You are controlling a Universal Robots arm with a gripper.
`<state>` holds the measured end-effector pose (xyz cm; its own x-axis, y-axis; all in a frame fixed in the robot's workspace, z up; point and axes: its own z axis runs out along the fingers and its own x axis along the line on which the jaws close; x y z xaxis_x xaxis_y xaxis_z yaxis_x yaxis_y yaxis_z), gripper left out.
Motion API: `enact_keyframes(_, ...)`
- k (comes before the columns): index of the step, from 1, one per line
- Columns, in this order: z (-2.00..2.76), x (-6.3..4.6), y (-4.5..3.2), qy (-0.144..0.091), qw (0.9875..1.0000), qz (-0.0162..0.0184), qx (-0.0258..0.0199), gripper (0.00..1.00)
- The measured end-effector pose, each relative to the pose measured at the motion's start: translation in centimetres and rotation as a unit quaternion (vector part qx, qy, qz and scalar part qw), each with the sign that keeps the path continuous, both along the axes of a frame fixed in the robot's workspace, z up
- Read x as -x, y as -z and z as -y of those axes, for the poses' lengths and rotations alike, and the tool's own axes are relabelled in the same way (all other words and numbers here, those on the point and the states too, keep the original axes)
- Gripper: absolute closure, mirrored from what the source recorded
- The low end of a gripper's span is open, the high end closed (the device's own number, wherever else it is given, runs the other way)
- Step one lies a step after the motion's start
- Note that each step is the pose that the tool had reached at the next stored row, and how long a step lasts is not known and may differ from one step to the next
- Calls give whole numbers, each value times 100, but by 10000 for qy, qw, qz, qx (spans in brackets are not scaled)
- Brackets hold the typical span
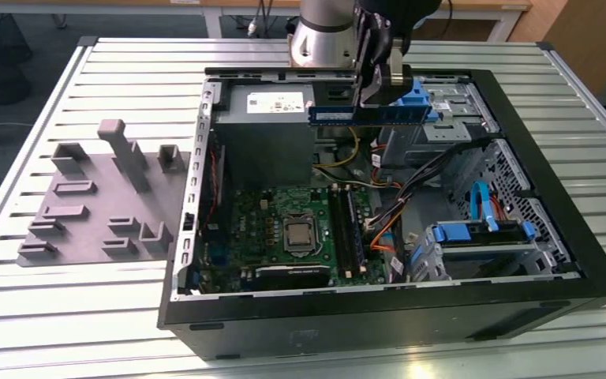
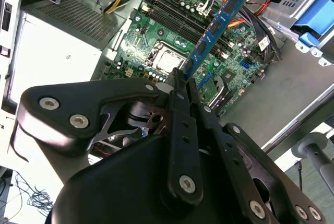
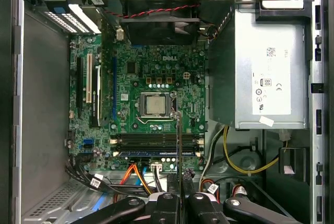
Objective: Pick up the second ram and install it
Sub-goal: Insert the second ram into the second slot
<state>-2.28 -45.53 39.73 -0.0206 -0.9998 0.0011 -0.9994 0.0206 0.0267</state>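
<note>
- The grey tray (image 1: 92, 209) sits outside the case, to the exterior view's left of the green board (image 1: 282, 229).
- The gripper (image 1: 379, 87), jaws clamped narrow on the memory stick (image 1: 372, 113), hangs high above the green board's far edge.
- The stick lies crosswise to the board's black slots (image 1: 342, 229). I judge it needs squaring to them and keeping off the cables (image 1: 382, 227) beside the board.

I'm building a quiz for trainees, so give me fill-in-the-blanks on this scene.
The tool is ____ on the second ram.
The second ram hangs ____ the open computer case.
The grey holder tray lies on the exterior view's ____ of the case.
Missing: shut; above; left.
</note>
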Motion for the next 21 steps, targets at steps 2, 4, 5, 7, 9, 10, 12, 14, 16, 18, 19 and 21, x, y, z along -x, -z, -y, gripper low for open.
enact_keyframes(2,0,0,1,102,9999,0,0,86)
enact_keyframes(4,0,0,0,209,9998,0,1,86)
enact_keyframes(5,0,0,0,226,9997,0,1,86)
enact_keyframes(7,0,0,1,301,9995,0,0,86)
enact_keyframes(9,0,0,1,377,9993,0,0,86)
enact_keyframes(10,0,0,1,451,9990,0,0,86)
enact_keyframes(12,0,0,1,455,9990,0,0,86)
enact_keyframes(14,0,0,1,460,9989,0,0,86)
enact_keyframes(16,0,0,1,464,9989,0,0,86)
enact_keyframes(18,0,0,1,468,9989,0,0,86)
enact_keyframes(19,0,0,1,471,9989,0,0,86)
enact_keyframes(21,0,0,1,475,9989,0,0,86)
